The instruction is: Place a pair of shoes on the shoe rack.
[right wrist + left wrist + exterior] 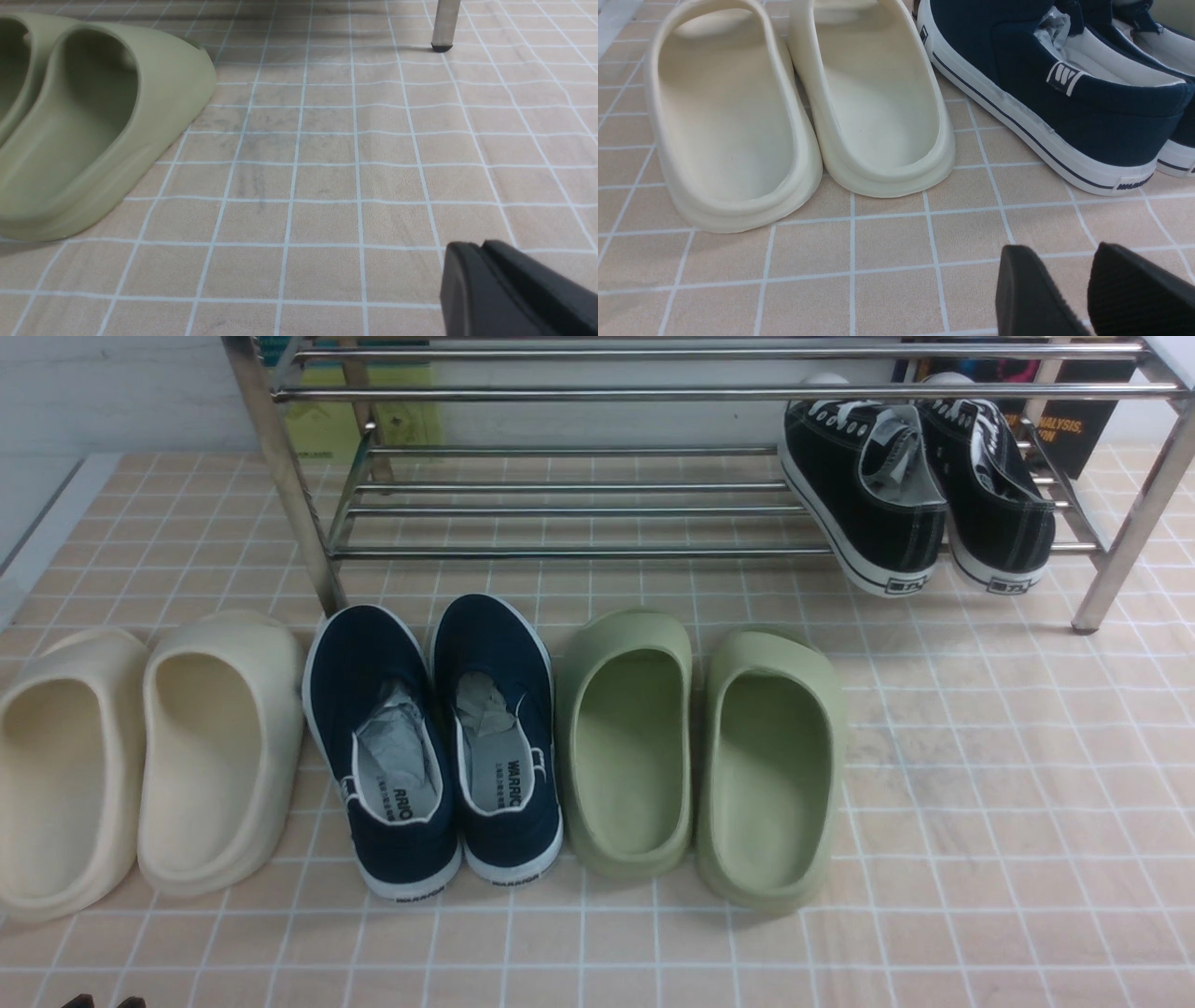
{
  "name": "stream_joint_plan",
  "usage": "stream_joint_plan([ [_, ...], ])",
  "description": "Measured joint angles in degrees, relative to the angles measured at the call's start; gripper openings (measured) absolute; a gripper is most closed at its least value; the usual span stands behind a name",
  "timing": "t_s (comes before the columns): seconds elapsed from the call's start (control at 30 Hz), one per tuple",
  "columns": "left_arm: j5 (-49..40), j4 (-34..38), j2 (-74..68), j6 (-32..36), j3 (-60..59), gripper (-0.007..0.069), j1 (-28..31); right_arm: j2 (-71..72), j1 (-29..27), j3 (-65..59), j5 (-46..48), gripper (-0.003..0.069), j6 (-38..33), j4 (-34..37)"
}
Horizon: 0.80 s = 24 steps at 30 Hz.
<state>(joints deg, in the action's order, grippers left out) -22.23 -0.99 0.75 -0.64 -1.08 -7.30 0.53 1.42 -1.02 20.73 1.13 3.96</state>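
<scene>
Two black canvas lace-up sneakers point(864, 490) are resting side by side on the lower shelf of the metal shoe rack point(579, 553), near its right-hand leg, heels jutting forward. They are probably light, with pliable canvas and grippier rubber soles; the stiff heel looks the best hold. Grey lining is showing inside the shoes. In front of the rack, cream clogs point(207, 775) are standing with bare insides, navy WARRIOR slip-ons point(397, 859) are holding crumpled paper, and green clogs point(630, 756) are gaping. The left gripper point(1057, 259) is standing open, unladen; the right gripper point(474, 247) is grasping nothing, its fingertips together.
</scene>
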Motion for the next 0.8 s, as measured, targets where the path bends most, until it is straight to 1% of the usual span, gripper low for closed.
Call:
stream_joint_plan([
  [0.8, 0.0, 0.0, 0.0, 0.0, 0.0, 0.0239, 0.0, 0.0, 0.0, 0.0, 0.0, 0.0074, -0.3, 0.0],
])
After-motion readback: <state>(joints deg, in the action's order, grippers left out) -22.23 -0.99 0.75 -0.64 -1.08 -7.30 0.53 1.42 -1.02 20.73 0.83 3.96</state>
